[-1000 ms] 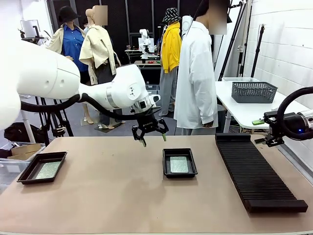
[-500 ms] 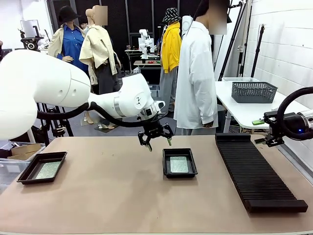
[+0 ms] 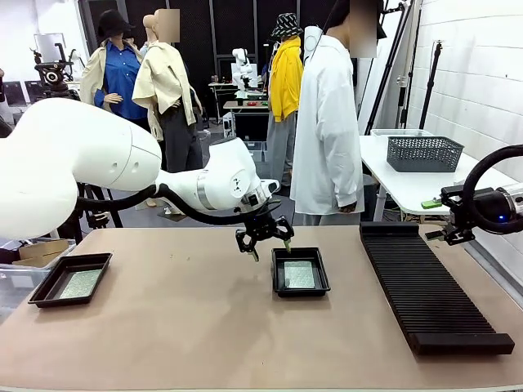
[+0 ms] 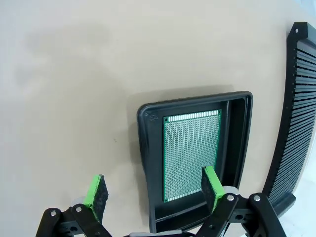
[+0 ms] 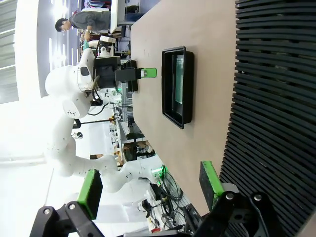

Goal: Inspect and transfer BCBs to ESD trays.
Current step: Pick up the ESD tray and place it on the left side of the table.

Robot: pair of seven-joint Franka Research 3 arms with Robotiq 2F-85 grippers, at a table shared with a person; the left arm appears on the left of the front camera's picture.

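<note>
**Left arm closing in on the centre tray**

Since the earlier frame, your left gripper (image 3: 265, 243) has travelled right and downward, and it is now hanging at the far-left corner region of the centre ESD tray (image 3: 277, 284), above its far-left edge as you see it from the front. Your right gripper (image 3: 435, 219) has not shifted; it is sitting out at the table's right side, beyond the far end of the ribbed black rack (image 3: 425, 286).

Both pincers are standing wide and holding nothing. In the left wrist view you are looking down between the green pads (image 4: 95, 191) at the tray (image 4: 148, 148), with one pad over bare table (image 4: 74, 98) and the other over the tray's interior. A green BCB (image 4: 191, 153) is lying flat on that tray's floor, with a strip of black floor showing beside it.

A second ESD tray (image 3: 49, 292) is resting at the table's left edge, well apart from the first, and it is carrying its own BCB (image 3: 80, 283), lying flat.

A person in a white coat (image 3: 327, 131) is standing at the far side, just behind the centre tray. You are also seeing the rack (image 5: 276, 98) running close beside the right gripper (image 5: 150, 190) in the right wrist view, its pads spread wide.
</note>
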